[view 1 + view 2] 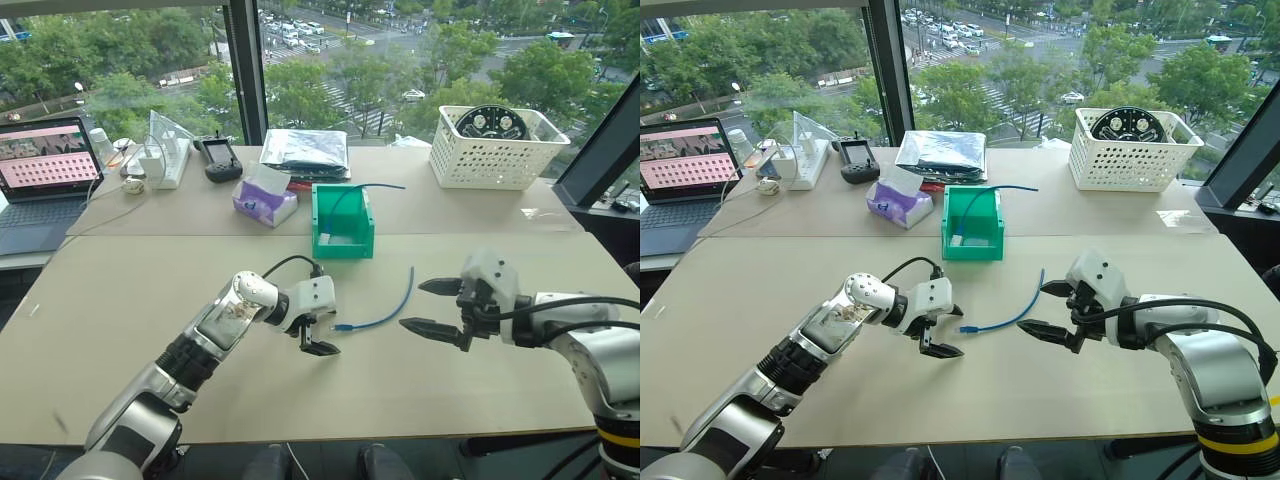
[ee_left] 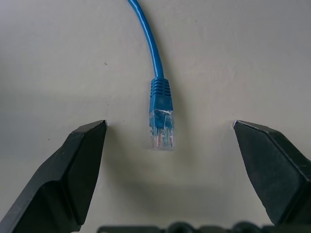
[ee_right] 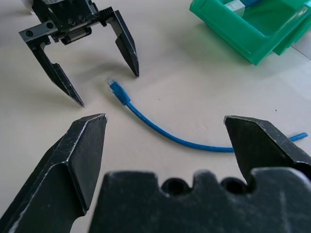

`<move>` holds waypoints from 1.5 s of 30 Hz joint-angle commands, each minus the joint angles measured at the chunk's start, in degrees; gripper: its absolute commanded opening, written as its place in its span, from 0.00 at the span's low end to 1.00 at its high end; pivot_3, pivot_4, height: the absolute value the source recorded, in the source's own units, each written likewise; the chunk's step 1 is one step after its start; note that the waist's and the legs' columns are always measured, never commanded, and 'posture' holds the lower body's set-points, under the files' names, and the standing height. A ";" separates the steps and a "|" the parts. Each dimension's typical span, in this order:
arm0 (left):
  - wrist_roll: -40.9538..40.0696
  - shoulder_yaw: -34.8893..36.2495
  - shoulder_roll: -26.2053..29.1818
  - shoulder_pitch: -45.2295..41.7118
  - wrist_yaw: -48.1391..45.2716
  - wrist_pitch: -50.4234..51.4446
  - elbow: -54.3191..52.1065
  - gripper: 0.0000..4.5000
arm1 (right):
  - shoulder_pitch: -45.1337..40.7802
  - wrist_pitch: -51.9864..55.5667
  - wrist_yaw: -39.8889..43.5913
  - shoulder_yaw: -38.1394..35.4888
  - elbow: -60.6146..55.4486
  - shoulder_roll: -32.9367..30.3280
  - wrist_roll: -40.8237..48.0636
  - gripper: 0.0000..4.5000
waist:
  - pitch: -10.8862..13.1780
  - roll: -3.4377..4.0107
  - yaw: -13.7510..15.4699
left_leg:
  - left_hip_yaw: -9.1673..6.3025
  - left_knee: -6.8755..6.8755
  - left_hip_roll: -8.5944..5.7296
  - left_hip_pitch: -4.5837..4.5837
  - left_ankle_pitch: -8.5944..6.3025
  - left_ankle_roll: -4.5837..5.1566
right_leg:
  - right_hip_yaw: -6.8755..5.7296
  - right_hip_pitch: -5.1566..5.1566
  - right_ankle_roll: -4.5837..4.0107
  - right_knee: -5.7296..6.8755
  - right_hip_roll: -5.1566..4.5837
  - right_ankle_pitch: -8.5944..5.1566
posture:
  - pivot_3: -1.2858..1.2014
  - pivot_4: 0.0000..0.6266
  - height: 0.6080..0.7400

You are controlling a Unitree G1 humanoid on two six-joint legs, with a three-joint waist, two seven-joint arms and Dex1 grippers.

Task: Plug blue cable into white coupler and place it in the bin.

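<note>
Left wrist view, blue cable (image 2: 160,104) upper length cut off by frame

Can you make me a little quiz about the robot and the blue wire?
1. True or false: the left gripper is squeezing the blue cable.
2. What rests on the rim of the bin? A) a second blue cable B) a spoon C) a sock
3. Fill in: the cable lies on the ___.

Key: 1 false, both the left and the right gripper are open; 2 A; 3 table.

Beige table (image 1: 150,300) before daylit windows (image 1: 120,60).
</note>
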 commanded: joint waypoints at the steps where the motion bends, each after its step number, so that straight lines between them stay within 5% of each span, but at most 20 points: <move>1: 0.88 -0.87 -0.22 -0.10 -1.27 -0.73 0.73 0.75 | 0.14 0.43 -1.52 -2.10 -2.52 -1.64 1.79 1.00 | 0.00 0.00 0.03 | 0.00 0.01 0.00 -0.01 0.00 0.00 | 0.00 0.00 0.00 0.00 0.00 0.00 | 0.52 0.24 0.96; 5: 1.53 -0.80 -0.25 0.34 -1.18 -1.30 1.70 0.44 | 0.79 1.84 -3.13 -2.19 -3.53 -2.48 3.49 1.00 | 0.00 0.00 0.05 | 0.00 0.00 0.00 0.00 0.00 0.00 | 0.00 0.00 -0.01 -0.01 0.00 0.01 | 0.52 0.24 0.96; 11: -1.26 1.38 -3.02 1.75 0.39 1.87 -0.60 0.01 | 6.54 17.71 -9.84 -9.99 -8.58 2.64 13.91 1.00 | -0.02 -0.03 0.40 | -0.04 0.00 0.01 -0.03 0.00 0.01 | -0.02 0.02 -0.04 -0.04 -0.01 0.02 | 0.52 0.24 0.96; 15: -5.87 6.34 -9.34 2.37 5.67 9.34 -4.62 0.01 | 11.81 30.53 -12.70 -19.25 -11.65 9.14 24.98 1.00 | -0.02 -0.02 0.75 | -0.11 0.02 -0.01 -0.08 0.00 0.01 | -0.05 0.03 -0.07 -0.02 -0.08 0.05 | 0.52 0.24 0.96; 19: -9.19 8.22 -13.99 3.86 9.61 16.21 -9.62 0.01 | 9.83 42.53 -20.01 -29.68 -9.86 22.38 31.66 1.00 | -0.03 -0.02 0.71 | -0.18 0.12 -0.01 -0.22 -0.01 0.01 | -0.09 0.02 -0.02 -0.05 -0.09 0.09 | 0.52 0.24 0.96; 26: -9.59 7.54 -15.68 4.98 14.46 19.37 -13.03 0.01 | 4.10 44.16 -35.55 -35.59 -6.25 36.38 36.44 1.00 | -0.19 0.26 -0.48 | -0.15 0.10 0.11 -0.01 0.00 0.01 | -0.01 0.02 0.23 0.06 0.10 -0.06 | 0.52 0.24 0.96; 45: -12.51 7.38 -15.69 5.20 17.30 20.37 -13.66 0.01 | -1.78 42.29 -57.58 -38.22 1.17 44.56 47.98 1.00 | -0.25 0.39 -1.04 | -0.15 0.07 0.06 -0.07 0.00 0.02 | 0.02 -0.01 0.06 0.00 0.12 0.04 | 0.52 0.24 0.96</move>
